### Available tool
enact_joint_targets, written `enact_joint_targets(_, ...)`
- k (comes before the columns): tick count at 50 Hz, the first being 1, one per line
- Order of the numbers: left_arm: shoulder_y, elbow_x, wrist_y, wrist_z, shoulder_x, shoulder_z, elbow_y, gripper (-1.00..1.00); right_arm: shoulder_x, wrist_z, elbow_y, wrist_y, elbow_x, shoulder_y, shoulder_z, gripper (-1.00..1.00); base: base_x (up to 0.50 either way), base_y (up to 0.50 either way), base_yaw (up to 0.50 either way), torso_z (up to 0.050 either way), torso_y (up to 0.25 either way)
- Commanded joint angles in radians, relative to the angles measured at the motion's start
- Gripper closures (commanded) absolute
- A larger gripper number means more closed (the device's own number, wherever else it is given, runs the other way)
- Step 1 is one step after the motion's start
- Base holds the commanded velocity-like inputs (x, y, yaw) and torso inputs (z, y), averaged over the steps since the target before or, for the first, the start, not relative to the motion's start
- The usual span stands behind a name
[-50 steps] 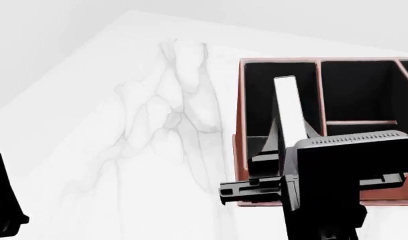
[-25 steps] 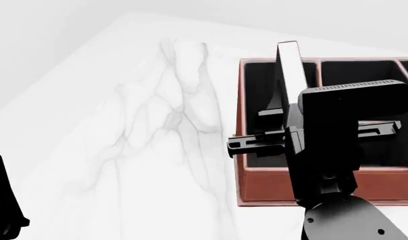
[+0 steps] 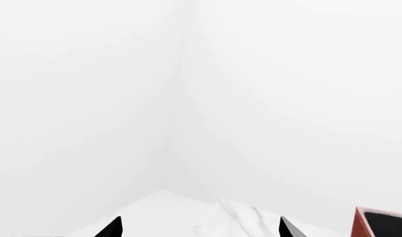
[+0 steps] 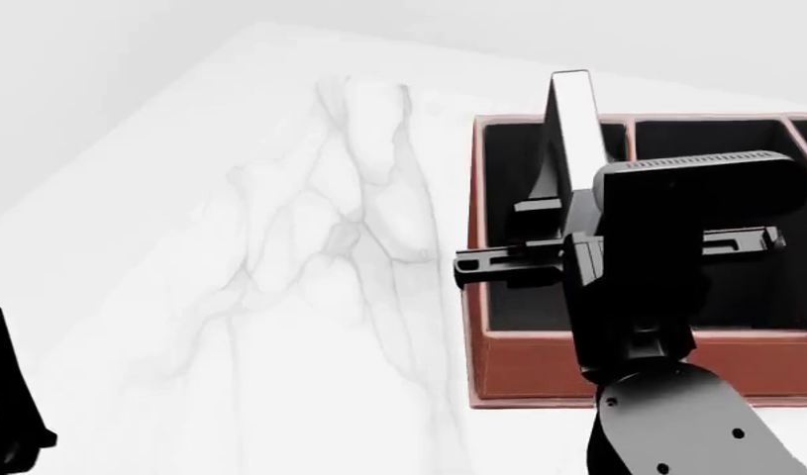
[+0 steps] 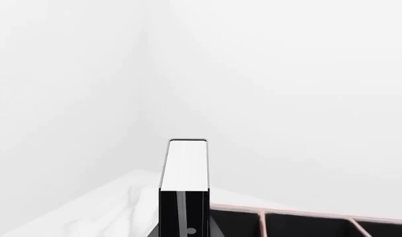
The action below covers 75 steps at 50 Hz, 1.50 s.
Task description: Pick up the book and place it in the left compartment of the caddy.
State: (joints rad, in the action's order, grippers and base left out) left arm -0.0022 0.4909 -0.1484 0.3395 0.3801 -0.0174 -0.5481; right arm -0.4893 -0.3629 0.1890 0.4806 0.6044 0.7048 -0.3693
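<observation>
In the left wrist view, two black pointed fingertips (image 3: 115, 228) of the left gripper (image 3: 199, 229) stand well apart, released, over a white marble-veined table (image 3: 187, 217). A reddish-brown corner of the caddy (image 3: 360, 223) shows past them, with plain white walls (image 3: 89, 98) meeting in a corner behind.

In the head view, the right gripper (image 4: 557, 198) is clenched on the book (image 4: 577, 124), a thin slab with black covers and a white page edge. The book stands nearly upright, its top poking past the caddy's far rim at 12 o'clock, above the left compartment (image 4: 516, 188), a long black-lined slot edged in thin pinkish rims. The left gripper sits idle at 8 o'clock. Since a second ago, the right arm has moved slightly forward, carrying the book toward the caddy.

In the right wrist view, the book's white page edge points at the white wall, and the caddy's pinkish dividers lie below.
</observation>
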Motion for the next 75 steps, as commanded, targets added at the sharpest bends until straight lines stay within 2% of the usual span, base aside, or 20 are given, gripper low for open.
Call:
enact_joint_targets(1,0.001,0.012,0.007,0.003,0.001,0.01,0.005,-1.0,0.063,0.086,-0.22,-0.092,-0.099,0.106,-0.02,1.0,0.0,0.0,0.0,0.0,0.0)
enact_joint_targets(18,0.023,0.0,0.055,0.01,-0.009,0.022,-0.006,-1.0,0.114,0.148,-0.379,-0.144,-0.139,0.178,-0.065,1.0,0.0,0.0,0.0,0.001,-0.013)
enact_joint_targets(24,0.022,0.036,0.019,0.013,-0.001,0.019,-0.005,-1.0,0.116,0.145,-0.388,-0.159,-0.135,0.176,-0.055,1.0,0.0,0.0,0.0,0.002,-0.132)
enact_joint_targets(32,0.027,0.005,0.048,0.014,-0.003,0.017,-0.005,-1.0,0.119,0.144,-0.4,-0.177,-0.131,0.177,-0.044,1.0,0.0,0.0,0.0,0.0,0.0)
enact_joint_targets(38,0.029,0.006,0.039,0.012,0.006,0.011,-0.012,-1.0,0.124,0.144,-0.415,-0.197,-0.129,0.18,-0.034,1.0,0.0,0.0,0.0,0.005,-0.242)
enact_joint_targets(49,0.02,0.027,0.025,0.017,0.008,0.011,-0.006,-1.0,0.134,0.156,-0.455,-0.22,-0.127,0.183,-0.031,1.0,0.0,0.0,0.0,0.0,0.0)
enact_joint_targets(61,0.019,0.038,0.033,0.013,0.008,0.01,-0.002,-1.0,0.186,0.217,-0.669,-0.339,-0.162,0.232,-0.04,1.0,0.0,0.0,0.0,0.0,0.001)
enact_joint_targets(75,0.019,0.04,0.035,0.016,0.011,0.008,-0.001,-1.0,0.186,0.217,-0.673,-0.342,-0.161,0.234,-0.042,1.0,0.0,0.0,0.0,0.0,0.001)
